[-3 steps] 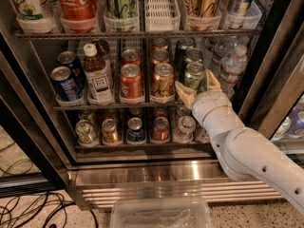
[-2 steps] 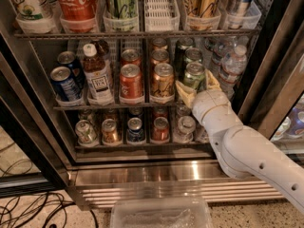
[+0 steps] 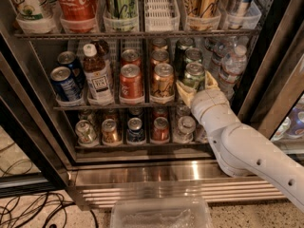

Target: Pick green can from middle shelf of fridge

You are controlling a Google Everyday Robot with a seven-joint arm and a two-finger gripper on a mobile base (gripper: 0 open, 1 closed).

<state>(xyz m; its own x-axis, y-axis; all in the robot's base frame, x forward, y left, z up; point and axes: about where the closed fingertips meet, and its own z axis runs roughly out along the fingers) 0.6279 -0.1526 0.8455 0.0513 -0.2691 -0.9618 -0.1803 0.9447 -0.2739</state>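
Observation:
The fridge [image 3: 142,174] stands open in front of me. On its middle shelf [image 3: 95,107], the front green can [image 3: 194,74] heads a lane of three alike, with two more [image 3: 192,56] behind it. My gripper [image 3: 195,85] reaches in from the lower right on a white arm. Its pale fingers [image 3: 183,93] sit on both sides of the front green can's lower body, still closing on it. The can stands upright on the shelf.
A copper-orange can [image 3: 163,82] stands just left of the green can, then a red can [image 3: 130,82], a bottle [image 3: 97,77] and blue cans [image 3: 64,82]. Water bottles [image 3: 232,63] stand to the right. Tall cans [image 3: 76,4] are above, small cans [image 3: 135,129] below. A clear bin [image 3: 161,215] lies on the floor.

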